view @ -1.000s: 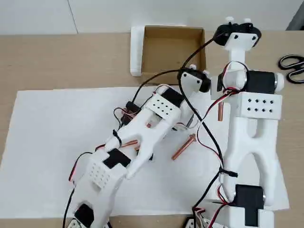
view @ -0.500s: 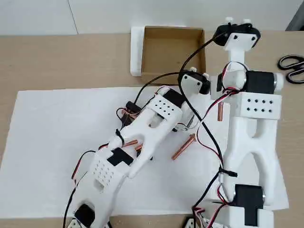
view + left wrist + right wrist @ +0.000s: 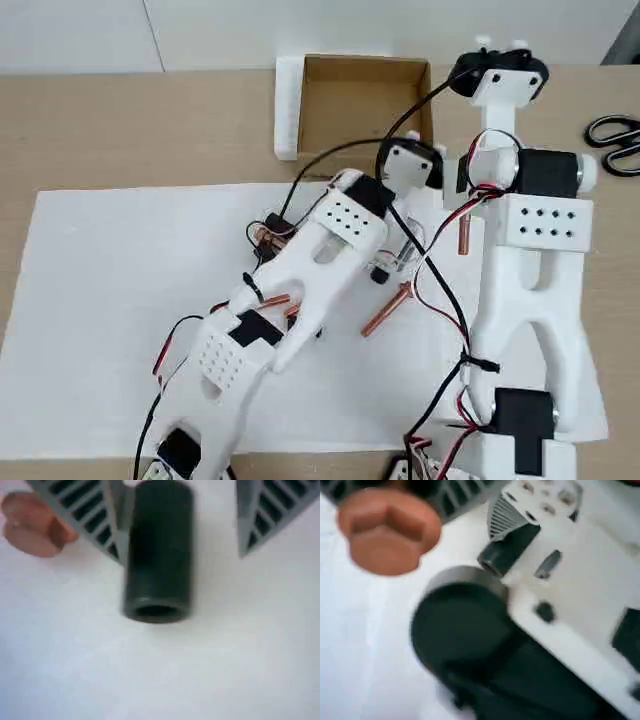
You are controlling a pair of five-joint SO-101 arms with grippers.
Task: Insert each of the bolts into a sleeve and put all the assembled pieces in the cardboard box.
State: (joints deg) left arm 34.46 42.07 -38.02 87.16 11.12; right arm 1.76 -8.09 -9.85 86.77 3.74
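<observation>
Our left hand (image 3: 180, 550) stands open astride the black sleeve (image 3: 159, 555) lying on the white sheet (image 3: 120, 300); our right hand (image 3: 400, 492) grips a copper bolt (image 3: 387, 530). We see the cardboard box (image 3: 365, 62) on the surface (image 3: 120, 120) behind.

Left arm (image 3: 300, 270) lies stretched out low on a diagonal, wrist tipped downward. Left gripper (image 3: 180, 550) stands parted wide around a sleeve (image 3: 157, 580): one finger (image 3: 95, 515) sits just beside its flank, the other well apart. Right arm (image 3: 535, 260) reaches straight ahead, folded back at the elbow. Right gripper (image 3: 395, 487) is clamped on a bolt (image 3: 387, 530), the head protruding past the fingertips.
</observation>
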